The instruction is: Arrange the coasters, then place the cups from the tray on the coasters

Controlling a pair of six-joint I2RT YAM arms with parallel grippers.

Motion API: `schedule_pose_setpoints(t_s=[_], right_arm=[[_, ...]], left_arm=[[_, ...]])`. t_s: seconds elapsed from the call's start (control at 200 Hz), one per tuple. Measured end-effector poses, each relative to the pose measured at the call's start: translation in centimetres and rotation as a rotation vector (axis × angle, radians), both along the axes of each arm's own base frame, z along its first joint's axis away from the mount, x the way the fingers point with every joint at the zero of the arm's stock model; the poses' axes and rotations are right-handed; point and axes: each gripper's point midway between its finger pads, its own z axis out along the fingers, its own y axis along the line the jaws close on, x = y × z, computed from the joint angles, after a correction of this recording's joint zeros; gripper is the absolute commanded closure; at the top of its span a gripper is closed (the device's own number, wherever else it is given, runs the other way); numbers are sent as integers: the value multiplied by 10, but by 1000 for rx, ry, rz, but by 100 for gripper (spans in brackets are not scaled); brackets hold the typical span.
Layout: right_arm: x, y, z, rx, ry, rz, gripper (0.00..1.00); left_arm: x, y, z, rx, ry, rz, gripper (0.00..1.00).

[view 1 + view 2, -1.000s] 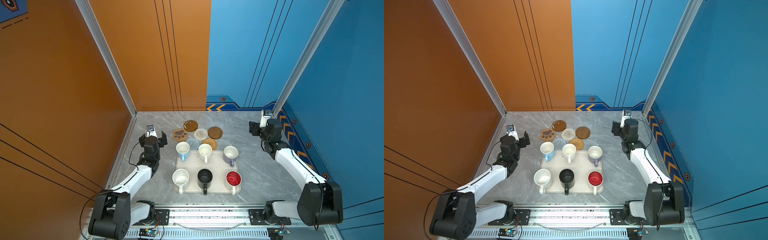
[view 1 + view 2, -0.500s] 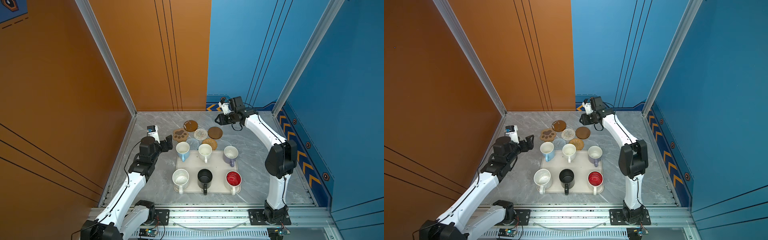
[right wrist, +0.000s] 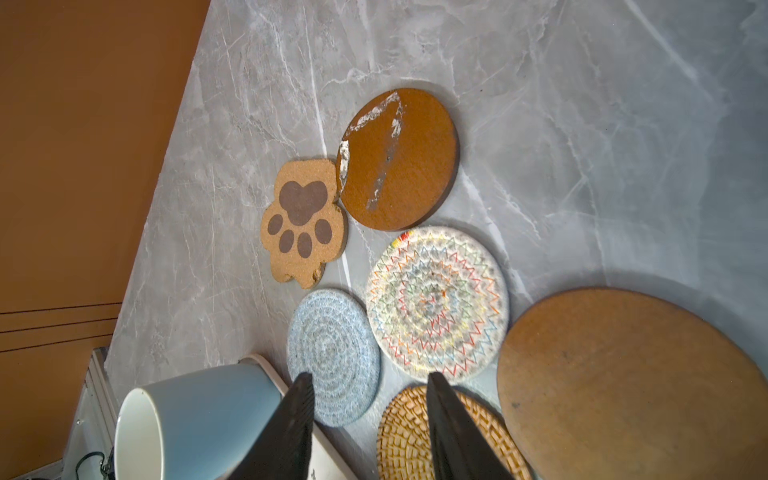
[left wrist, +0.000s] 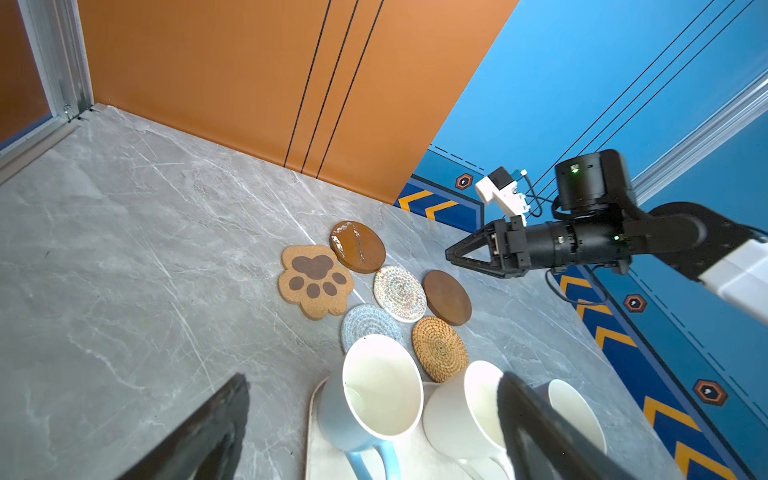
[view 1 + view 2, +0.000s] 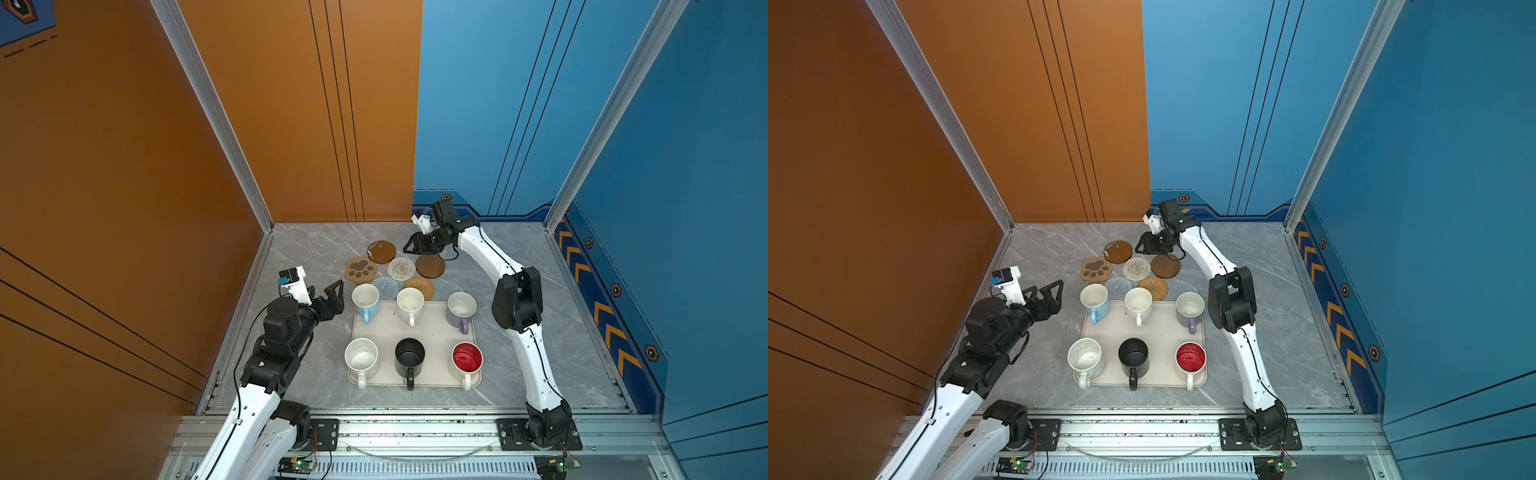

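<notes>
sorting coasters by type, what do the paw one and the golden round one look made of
Paw coaster: likely cork, matte; speckled grainy surface, crumbly edge. Golden round coaster: probably rattan or similar fibre; coiled basket weave shows.

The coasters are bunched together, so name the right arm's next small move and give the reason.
Probably lower the right gripper onto the plain brown disc and drag it rightward over the table. The gripper hovers empty, jaws apart, behind the cluster; that disc looks nearest and outermost, and all six mugs sit on the tray, needing spread-out coasters.
</notes>
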Motion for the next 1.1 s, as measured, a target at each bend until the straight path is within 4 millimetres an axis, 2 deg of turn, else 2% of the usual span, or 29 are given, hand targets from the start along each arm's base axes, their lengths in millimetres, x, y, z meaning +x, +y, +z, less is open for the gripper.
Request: schedule_pose_setpoints(t_s=[0.275, 0.581, 0.926, 1.101], right_arm=[[16, 8, -22, 22, 25, -15, 60], [23, 1, -66, 6, 106, -57, 62], [31, -9, -65, 10, 102, -79, 62], [31, -9, -76, 4, 118, -81, 62]], left_arm=[[-13, 6, 3, -5, 6, 23, 5], [-17, 10, 3, 11, 19, 39, 4], [-20, 12, 8, 8, 2, 46, 3], [-20, 13, 8, 9, 2, 50, 3]])
